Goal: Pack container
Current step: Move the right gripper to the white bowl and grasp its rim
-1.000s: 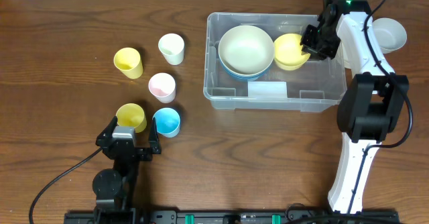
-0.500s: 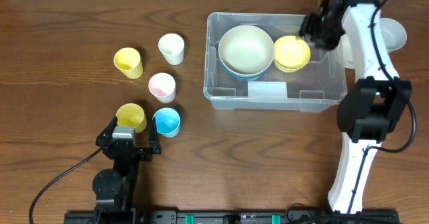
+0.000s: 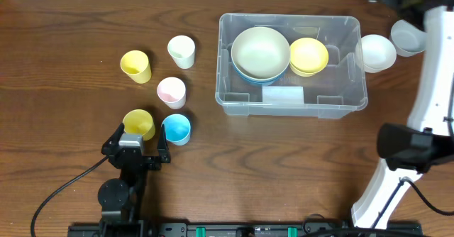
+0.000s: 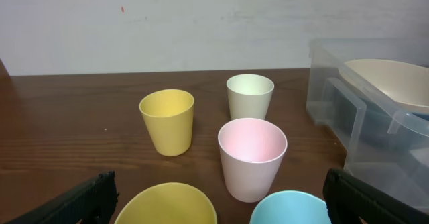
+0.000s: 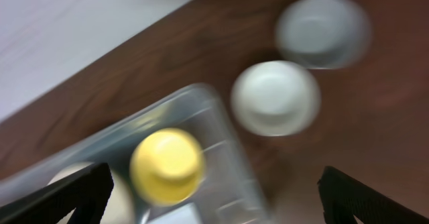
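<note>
So R gripper (image 5: 218,200) gapes wide, empty, yellow bowl (image 5: 167,166) in container (image 5: 231,163) below it. L gripper (image 4: 221,200) wide too, empty, pink cup (image 4: 253,153) just ahead

Cups (image 3: 171,90) left of container (image 3: 333,88)

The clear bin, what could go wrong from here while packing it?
The white bowl sits close against the right wall of the bin, so grabbing it might nudge the bin. The nearer yellow cup and blue cup stand close together by the open left gripper, so closing on one could tip the other.
</note>
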You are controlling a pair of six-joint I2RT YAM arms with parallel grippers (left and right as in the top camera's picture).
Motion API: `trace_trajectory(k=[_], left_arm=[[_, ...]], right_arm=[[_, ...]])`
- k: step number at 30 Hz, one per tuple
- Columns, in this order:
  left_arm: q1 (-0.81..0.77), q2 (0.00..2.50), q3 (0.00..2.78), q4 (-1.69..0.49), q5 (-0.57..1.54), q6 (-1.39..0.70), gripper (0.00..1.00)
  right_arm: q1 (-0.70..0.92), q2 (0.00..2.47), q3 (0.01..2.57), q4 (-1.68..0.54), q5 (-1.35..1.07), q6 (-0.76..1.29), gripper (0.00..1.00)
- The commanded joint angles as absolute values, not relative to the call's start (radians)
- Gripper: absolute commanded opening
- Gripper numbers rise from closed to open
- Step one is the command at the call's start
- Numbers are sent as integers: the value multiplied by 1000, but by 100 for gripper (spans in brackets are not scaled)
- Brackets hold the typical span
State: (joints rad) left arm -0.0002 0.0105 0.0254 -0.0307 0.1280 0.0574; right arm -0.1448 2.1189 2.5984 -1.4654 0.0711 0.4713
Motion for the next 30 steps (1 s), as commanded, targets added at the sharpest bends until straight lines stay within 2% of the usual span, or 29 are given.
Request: trace_trajectory(k=[1,8,17,24,30], left_arm=[[6,5,4,-59,139,71,98],[6,5,4,-59,139,71,98],[6,5,4,-59,139,71,98],[6,5,4,-59,139,71,98],[6,5,4,-59,139,71,98]], right_arm=[[-224,2157,2541,-1473,191,558,99],[-312,2167,2281,-1335,113,554,99],[-326,2168,1943,-1067,99,545,99],[-334,2173,1835,-968,101,537,99],[-350,2212,1834,-970,99,537,99]])
